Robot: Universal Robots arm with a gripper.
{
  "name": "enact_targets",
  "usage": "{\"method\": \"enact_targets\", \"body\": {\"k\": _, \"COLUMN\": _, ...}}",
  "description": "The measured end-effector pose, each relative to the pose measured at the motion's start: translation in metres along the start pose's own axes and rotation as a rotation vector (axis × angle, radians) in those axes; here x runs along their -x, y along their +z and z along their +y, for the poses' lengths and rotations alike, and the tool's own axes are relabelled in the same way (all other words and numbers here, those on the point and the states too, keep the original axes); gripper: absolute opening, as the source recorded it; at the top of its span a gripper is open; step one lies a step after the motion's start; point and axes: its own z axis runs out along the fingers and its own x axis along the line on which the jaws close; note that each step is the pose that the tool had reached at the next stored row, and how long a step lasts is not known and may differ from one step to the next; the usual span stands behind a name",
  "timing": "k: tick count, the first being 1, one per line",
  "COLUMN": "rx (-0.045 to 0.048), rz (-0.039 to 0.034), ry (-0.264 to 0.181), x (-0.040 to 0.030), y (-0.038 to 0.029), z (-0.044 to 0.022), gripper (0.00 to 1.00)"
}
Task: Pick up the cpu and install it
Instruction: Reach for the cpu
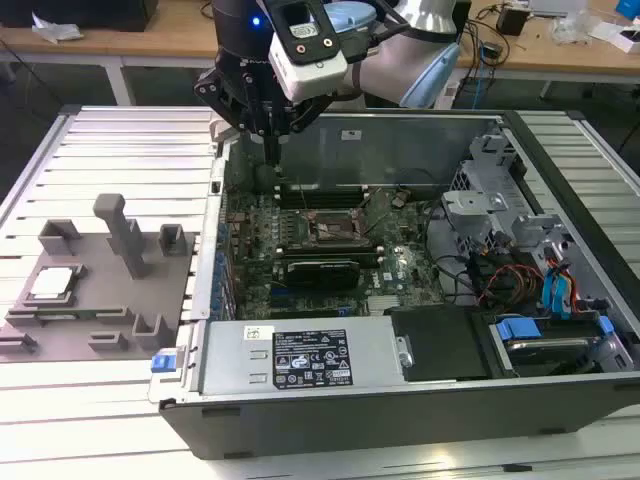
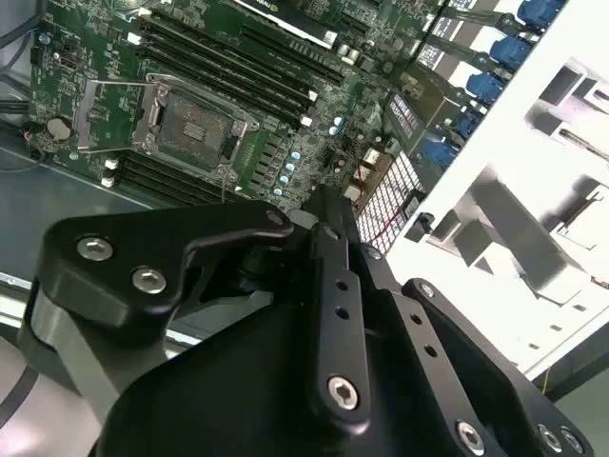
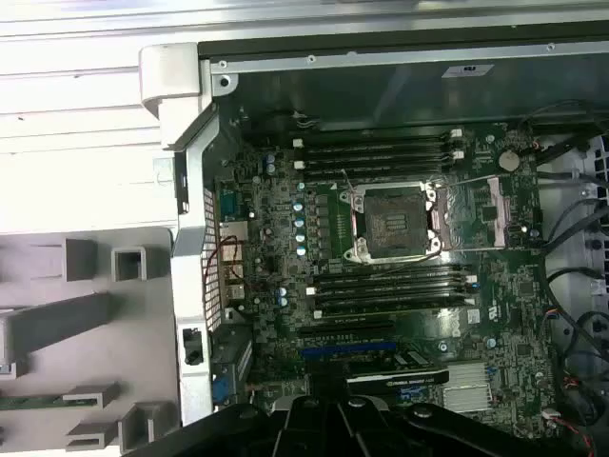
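Exterior view tells it plainly: the gripper (image 1: pixel 272 152) hangs over the back corner of the computer case (image 1: pixel 430 400), at the exterior view's left edge of the motherboard (image 1: pixel 255 255). Its jaws look pinched together with nothing between them. The cpu (image 1: pixel 52 284) lies flat in its nest on the grey fixture plate (image 1: pixel 95 300), outside the case, well apart from the gripper, toward the exterior view's left and nearer the camera. Being square, it has no long axis; its edges run with the plate's. The case's side wall stands between the two. In the first wrist view the socket (image 3: pixel 392 222) sits open and empty.
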Motion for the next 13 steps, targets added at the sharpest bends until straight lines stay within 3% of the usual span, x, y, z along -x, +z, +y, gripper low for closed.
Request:
{"method": "enact_targets", "body": {"k": 7, "rx": 0.0000, "rz": 0.0000, "ry": 0.000, "x": -0.0005, "y": 0.0000, "z": 0.0000, "gripper": 0.11}}
{"method": "enact_targets", "body": {"k": 13, "rx": 0.0000, "rz": 0.0000, "ry": 0.000, "x": -0.0107, "y": -0.0002, "z": 0.0002, "gripper": 0.11}}
